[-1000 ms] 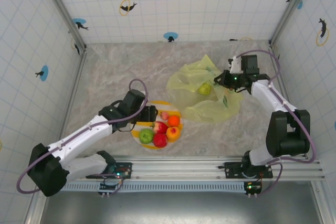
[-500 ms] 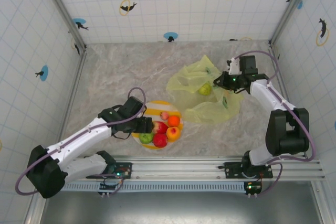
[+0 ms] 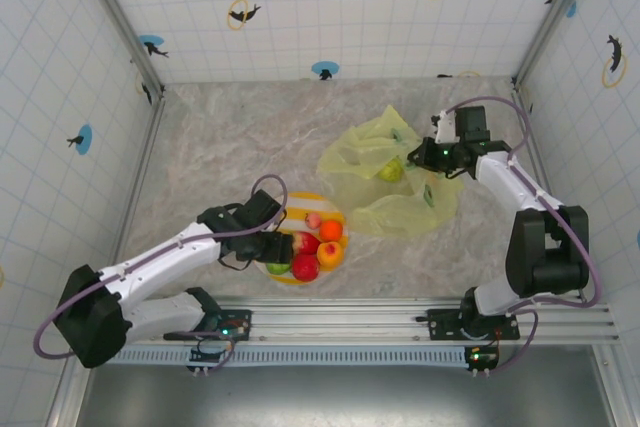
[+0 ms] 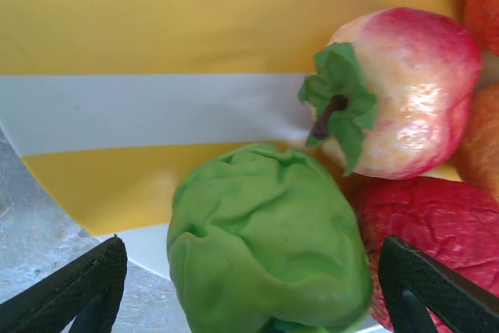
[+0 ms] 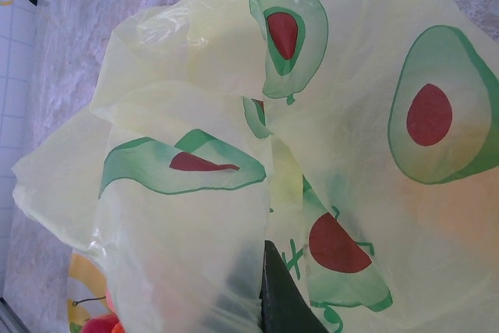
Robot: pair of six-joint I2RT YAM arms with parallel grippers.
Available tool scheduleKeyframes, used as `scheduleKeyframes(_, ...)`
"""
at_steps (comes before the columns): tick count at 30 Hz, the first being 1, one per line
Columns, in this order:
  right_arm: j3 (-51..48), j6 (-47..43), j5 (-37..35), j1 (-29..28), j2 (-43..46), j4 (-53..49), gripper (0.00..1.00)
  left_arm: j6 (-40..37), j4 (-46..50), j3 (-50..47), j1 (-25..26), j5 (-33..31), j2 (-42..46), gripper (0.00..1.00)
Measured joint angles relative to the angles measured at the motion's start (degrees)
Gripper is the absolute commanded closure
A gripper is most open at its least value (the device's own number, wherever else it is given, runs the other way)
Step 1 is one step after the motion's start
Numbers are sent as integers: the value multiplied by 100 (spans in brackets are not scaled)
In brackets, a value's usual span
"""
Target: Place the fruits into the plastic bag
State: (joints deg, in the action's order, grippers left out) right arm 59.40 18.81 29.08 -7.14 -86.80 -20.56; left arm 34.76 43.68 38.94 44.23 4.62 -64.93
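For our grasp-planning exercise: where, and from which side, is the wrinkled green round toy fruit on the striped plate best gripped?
Take the green toy fruit across its round middle from above; the open left gripper straddles it. The crinkled red toy fruit crowds one side.

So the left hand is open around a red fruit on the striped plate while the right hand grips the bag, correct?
Not quite. The left wrist view shows the left hand open around the green fruit, not a red one. It does sit on the striped plate, and the right hand is shut on the plastic bag.
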Motion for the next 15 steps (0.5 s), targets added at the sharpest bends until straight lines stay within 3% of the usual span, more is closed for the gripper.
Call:
scheduleKeyframes(9,0,-33,-72,0,0,-39,95,90,22,0,0,-503,-33,19)
scheduleKeyframes(15,0,-39,-81,0,0,-55,95,127,-81,-26,0,-328,-33,15)
